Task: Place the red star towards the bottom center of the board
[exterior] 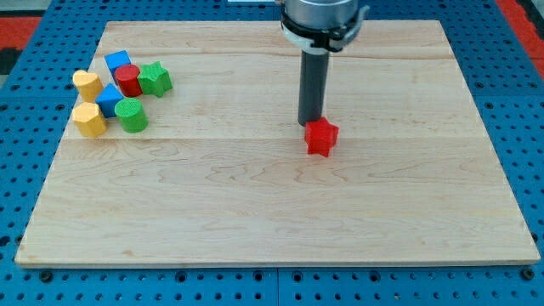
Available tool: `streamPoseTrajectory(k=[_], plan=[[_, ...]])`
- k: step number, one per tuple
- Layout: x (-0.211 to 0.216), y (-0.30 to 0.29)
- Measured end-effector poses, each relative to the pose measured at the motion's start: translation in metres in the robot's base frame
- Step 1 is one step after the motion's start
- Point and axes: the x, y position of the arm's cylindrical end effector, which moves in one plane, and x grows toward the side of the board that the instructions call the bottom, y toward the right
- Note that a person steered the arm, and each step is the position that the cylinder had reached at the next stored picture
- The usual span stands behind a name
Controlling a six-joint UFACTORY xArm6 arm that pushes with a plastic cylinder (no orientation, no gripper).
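Block cluster (119,92), wooden board (212,212)

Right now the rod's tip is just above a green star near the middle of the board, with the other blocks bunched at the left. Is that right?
Not quite: the star is red, not green. The camera view shows my tip just above the red star near the middle of the board, and the other blocks are indeed bunched at the view's left.

You had eight blocks on the board (255,212). Two were red, the red star (321,137) and a red cylinder (128,80). Two were blue (119,62) (109,99), two yellow (86,83) (88,120), two green (155,78) (131,115).
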Motion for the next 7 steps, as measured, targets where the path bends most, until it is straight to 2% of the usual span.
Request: streamPoseTrajectory(k=[2,3,4,5,7], plan=[[0.056,0.017],[0.069,0.032],[0.080,-0.017],[0.091,-0.022],[0.088,0.005]])
